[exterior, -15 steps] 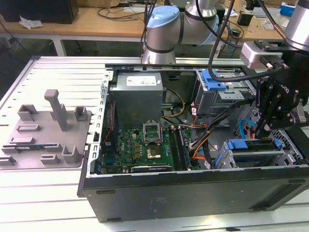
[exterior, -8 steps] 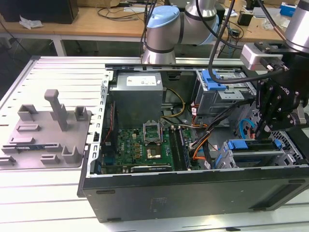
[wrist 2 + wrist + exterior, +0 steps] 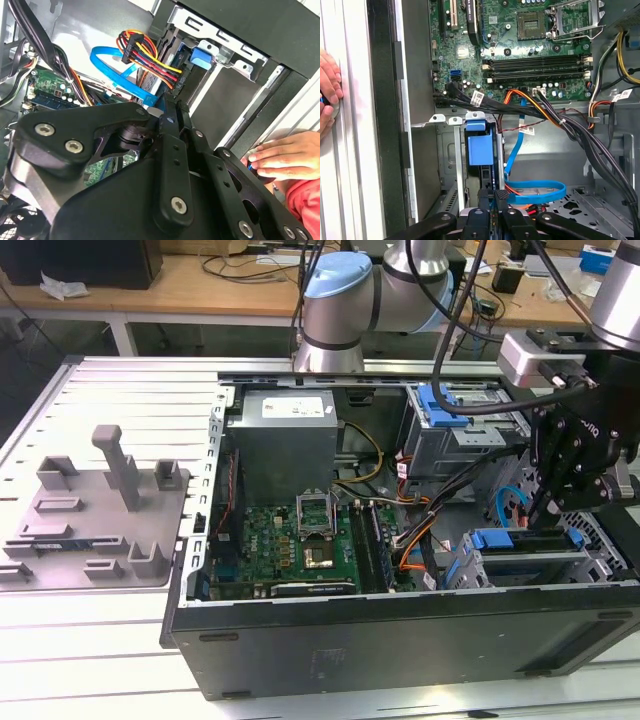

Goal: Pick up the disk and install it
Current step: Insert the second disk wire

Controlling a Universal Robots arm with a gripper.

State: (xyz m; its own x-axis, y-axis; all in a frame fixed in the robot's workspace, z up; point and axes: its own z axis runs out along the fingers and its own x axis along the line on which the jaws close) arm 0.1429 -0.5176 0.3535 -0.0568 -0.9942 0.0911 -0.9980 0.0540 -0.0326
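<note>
Black gripper [image 3: 545, 508] hangs at the exterior view's right, reaching down into the metal drive cage [image 3: 520, 565] at the near right corner of the open dark grey computer case [image 3: 400, 645]. In both wrist views its fingers are drawn close together [image 3: 495, 196] [image 3: 169, 114] and appear to pinch the end of the disk [image 3: 480, 147], a flat silver hard drive framed by a blue plastic carrier bracket. The disk stands on edge inside the cage slot, its blue bracket showing just beside the fingertips in the exterior view [image 3: 498, 538].

A flat blue ribbon cable [image 3: 535, 190] loops beside the cage, and a bundle of black, orange and yellow wires [image 3: 555, 120] runs between the cage and the green motherboard [image 3: 520, 50]. The motherboard lies on the case floor to the exterior view's left of the cage [image 3: 290, 540]. Beyond it, at the far side, sits a big grey metal box with a white sticker [image 3: 290, 430]. A small blue plastic latch [image 3: 440, 405] sits on the upper drive bay at the far right.

A person's hand [image 3: 285, 157] rests outside the case wall, with a red sleeve [image 3: 305, 200] behind it; the first wrist view shows the hand [image 3: 327, 87] on the slatted aluminium table [image 3: 350, 175]. On the table well to the exterior view's left of the case lies a grey plastic fixture tray [image 3: 100, 510].
</note>
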